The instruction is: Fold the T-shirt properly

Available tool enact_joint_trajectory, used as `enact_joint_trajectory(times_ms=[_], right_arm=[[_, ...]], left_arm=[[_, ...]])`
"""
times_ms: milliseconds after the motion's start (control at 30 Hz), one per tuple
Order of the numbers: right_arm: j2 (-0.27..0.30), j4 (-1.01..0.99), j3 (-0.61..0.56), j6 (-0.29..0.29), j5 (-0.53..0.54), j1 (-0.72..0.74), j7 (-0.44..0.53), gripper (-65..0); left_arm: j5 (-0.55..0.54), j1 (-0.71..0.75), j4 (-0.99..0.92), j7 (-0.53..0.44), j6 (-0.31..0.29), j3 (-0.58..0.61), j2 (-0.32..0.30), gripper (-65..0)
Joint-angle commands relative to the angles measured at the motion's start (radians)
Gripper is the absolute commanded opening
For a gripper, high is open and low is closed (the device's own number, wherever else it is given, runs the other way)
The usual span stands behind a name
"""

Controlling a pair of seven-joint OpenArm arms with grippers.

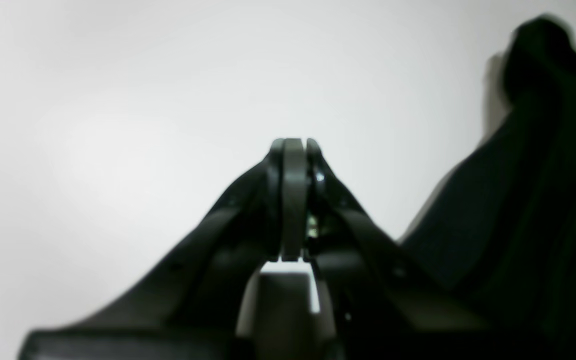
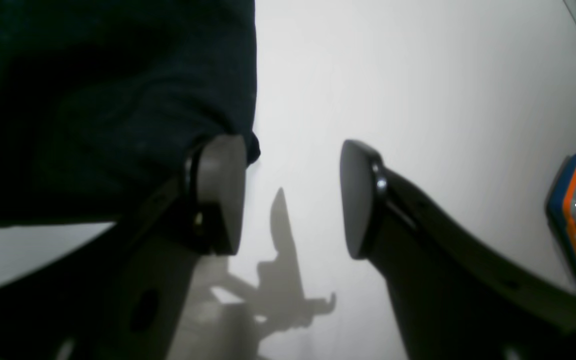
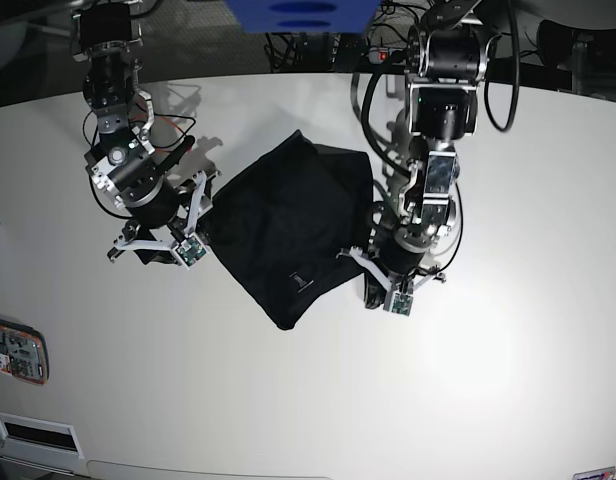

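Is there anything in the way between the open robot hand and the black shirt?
Nothing visible. The right tool stands open right at the edge of the T-shirt, with only bare white table around it.

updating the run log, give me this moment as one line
T-shirt: folded dark bundle on table | left gripper: jaws shut, empty, beside shirt | right gripper: jaws open, empty, at shirt edge

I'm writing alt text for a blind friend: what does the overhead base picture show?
A black T-shirt, partly folded into a rough slanted rectangle, lies on a white table between two robot arms. The right hand sits at one side of the cloth and the left hand at the other. An orange-edged gadget lies near the table's edge.
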Motion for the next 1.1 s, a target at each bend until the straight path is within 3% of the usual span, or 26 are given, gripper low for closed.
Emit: enact_joint_trajectory(times_ms=[0, 233, 433, 700, 967, 1067], right_arm=[[0.007, 0.016, 0.002, -0.005, 0.003, 0.012, 0.019, -36.1], [0.006, -0.003, -0.012, -0.005, 0.006, 0.015, 0.024, -36.1], [0.006, -0.159, -0.123, -0.005, 0.008, 0.018, 0.13, -36.1], [0.006, -0.161, -0.135, -0.005, 0.006, 0.008, 0.134, -36.1], [0.006, -0.057, -0.143, -0.005, 0.006, -0.212, 0.134, -36.1], [0.006, -0.058, -0.204, -0.005, 0.006, -0.217, 0.134, -36.1]], left_arm=[[0.026, -0.01, -0.033, 0.09, -0.004, 0.006, 0.002, -65.0], [0.022, -0.03, -0.062, 0.09, -0.004, 0.006, 0.005, -65.0], [0.025, -0.03, -0.061, 0.09, -0.004, 0.004, 0.049, -65.0], [0.025, -0.033, -0.061, 0.09, -0.004, 0.004, 0.059, -65.0], [0.025, -0.052, -0.064, 0.091, -0.004, 0.004, 0.102, -65.0], [0.025, -0.062, -0.064, 0.091, -0.004, 0.004, 0.117, -65.0]])
